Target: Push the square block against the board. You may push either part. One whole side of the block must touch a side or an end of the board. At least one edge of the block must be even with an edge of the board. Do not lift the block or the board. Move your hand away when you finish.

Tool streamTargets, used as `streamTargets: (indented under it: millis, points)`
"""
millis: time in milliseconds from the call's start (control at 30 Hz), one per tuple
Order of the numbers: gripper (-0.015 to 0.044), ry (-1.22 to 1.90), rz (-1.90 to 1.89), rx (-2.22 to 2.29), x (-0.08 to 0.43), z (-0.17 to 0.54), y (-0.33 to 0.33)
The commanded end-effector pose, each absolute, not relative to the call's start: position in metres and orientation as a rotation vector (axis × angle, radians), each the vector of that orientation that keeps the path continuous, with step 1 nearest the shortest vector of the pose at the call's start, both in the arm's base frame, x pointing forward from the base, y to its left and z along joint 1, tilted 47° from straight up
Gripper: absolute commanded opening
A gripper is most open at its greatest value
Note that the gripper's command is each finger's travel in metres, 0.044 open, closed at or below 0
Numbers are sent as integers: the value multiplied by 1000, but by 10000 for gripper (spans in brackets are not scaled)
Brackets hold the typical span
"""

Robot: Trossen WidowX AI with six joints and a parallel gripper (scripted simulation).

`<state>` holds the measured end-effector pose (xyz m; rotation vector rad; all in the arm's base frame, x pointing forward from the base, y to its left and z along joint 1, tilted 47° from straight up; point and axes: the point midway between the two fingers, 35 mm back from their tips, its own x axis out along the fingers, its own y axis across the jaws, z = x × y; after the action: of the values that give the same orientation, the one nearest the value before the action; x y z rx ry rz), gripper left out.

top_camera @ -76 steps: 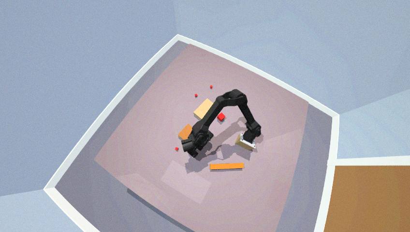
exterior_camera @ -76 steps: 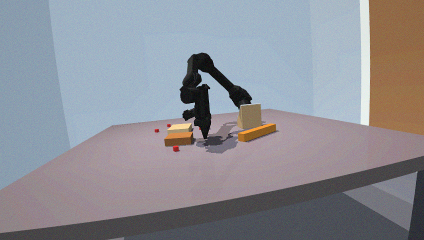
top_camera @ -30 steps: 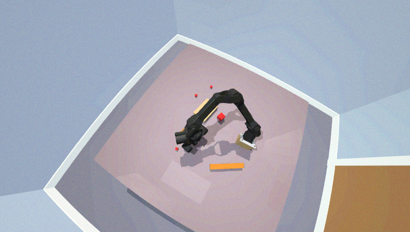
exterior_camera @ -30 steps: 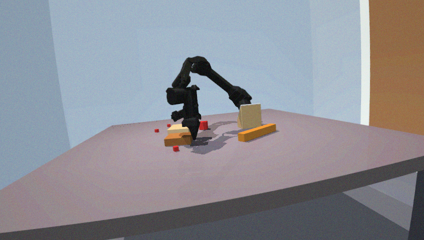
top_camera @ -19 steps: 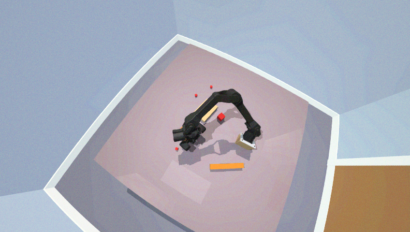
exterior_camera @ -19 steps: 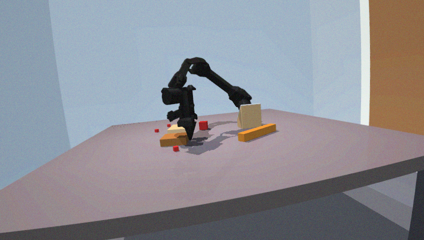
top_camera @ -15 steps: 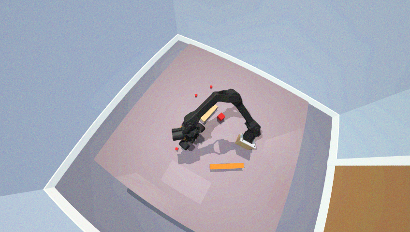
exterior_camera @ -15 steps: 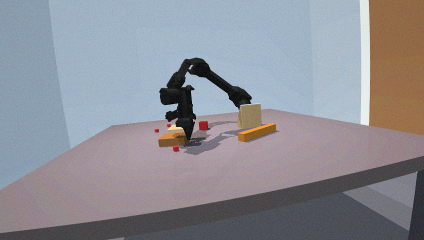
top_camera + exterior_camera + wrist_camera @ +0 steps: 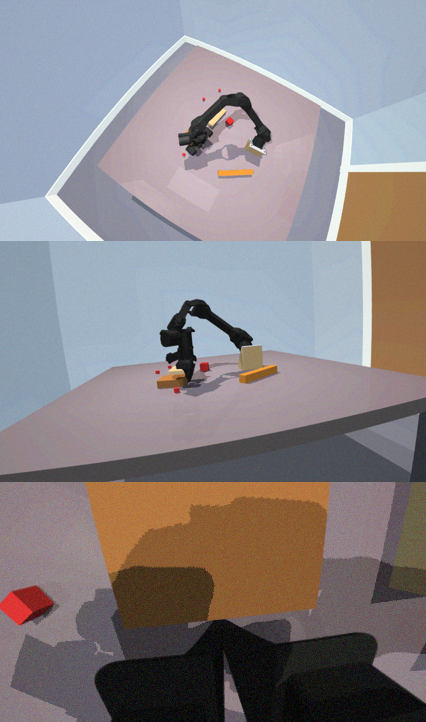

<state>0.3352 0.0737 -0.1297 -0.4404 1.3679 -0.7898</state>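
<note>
The orange square block [image 9: 167, 381] [image 9: 150, 507] lies flat; in the top view the arm hides most of it. The pale board [image 9: 217, 118] [image 9: 175, 371] lies flat behind it, partly under the arm's outline. It also shows, shaded, at the right edge of the wrist view [image 9: 412, 532], with a gap between it and the block. My gripper [image 9: 189, 380] [image 9: 219, 625] is shut and empty, pointing down, with its tips low at the block's near side in the wrist view. Whether they touch the block I cannot tell.
A larger red cube [image 9: 229, 121] [image 9: 204, 366] lies right of the board. A small red cube [image 9: 183, 154] [image 9: 176, 389] [image 9: 30, 604] lies near the block; two more lie beyond the board. A long orange bar [image 9: 235, 172] [image 9: 258, 374] lies near the arm's pale base block [image 9: 251, 357].
</note>
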Motion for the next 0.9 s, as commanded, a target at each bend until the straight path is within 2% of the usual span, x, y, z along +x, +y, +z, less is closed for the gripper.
streamTargets:
  millis: [0, 767, 867]
  points:
    - [0, 1367, -787, -438, 328, -131, 77]
    - [0, 1371, -788, -443, 298, -135, 83]
    - [0, 1371, -783, -438, 298, -107, 113]
